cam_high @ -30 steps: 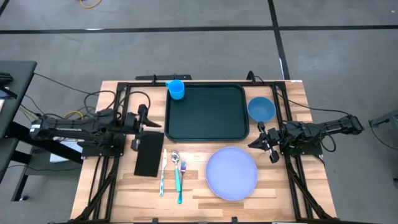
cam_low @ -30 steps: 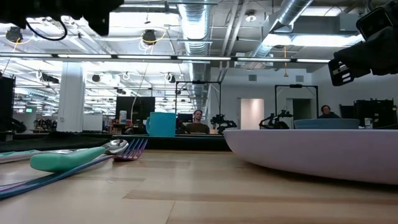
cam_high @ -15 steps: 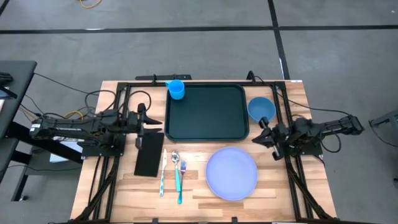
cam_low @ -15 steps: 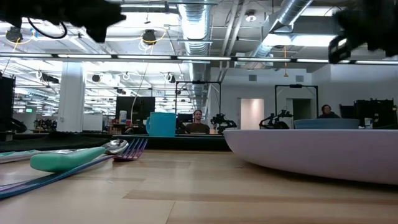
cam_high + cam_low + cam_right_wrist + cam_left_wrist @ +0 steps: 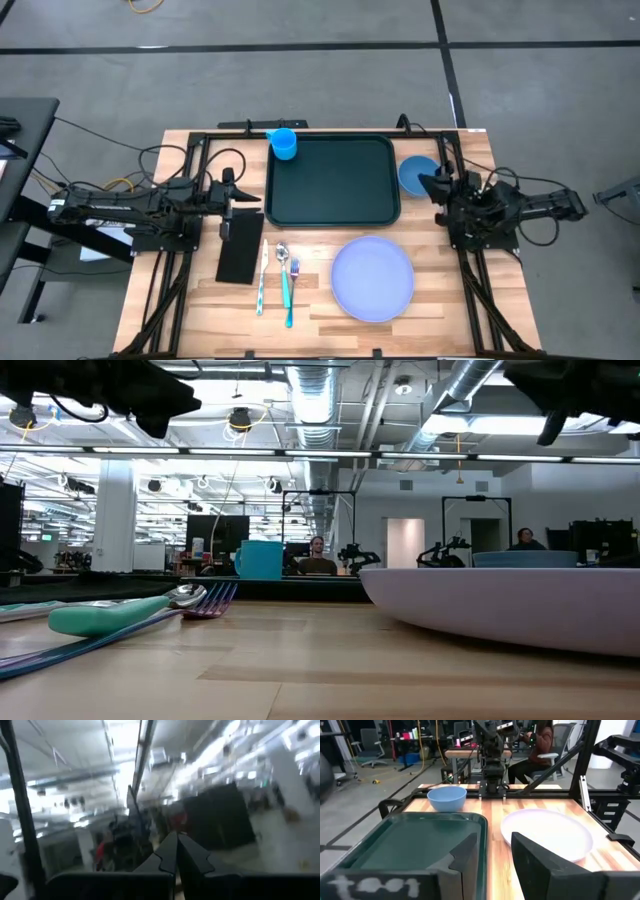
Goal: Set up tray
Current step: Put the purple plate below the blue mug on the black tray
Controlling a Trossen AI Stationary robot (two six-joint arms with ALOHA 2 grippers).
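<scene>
High view shows the right end effector (image 5: 437, 184) hanging over the edge of the blue bowl (image 5: 417, 174), its fingers pressed together and empty, as the right wrist view confirms. Across the surface (image 5: 330, 310), the left end effector (image 5: 230, 189) waits just beside the tray's left rim, fingers spread apart with nothing between them. The tray (image 5: 332, 180) lies flat at the back middle, a blue cup (image 5: 284, 144) at its far left corner. Nearer sit a lavender plate (image 5: 372, 278), a black napkin (image 5: 240, 246) and cutlery (image 5: 280, 272).
</scene>
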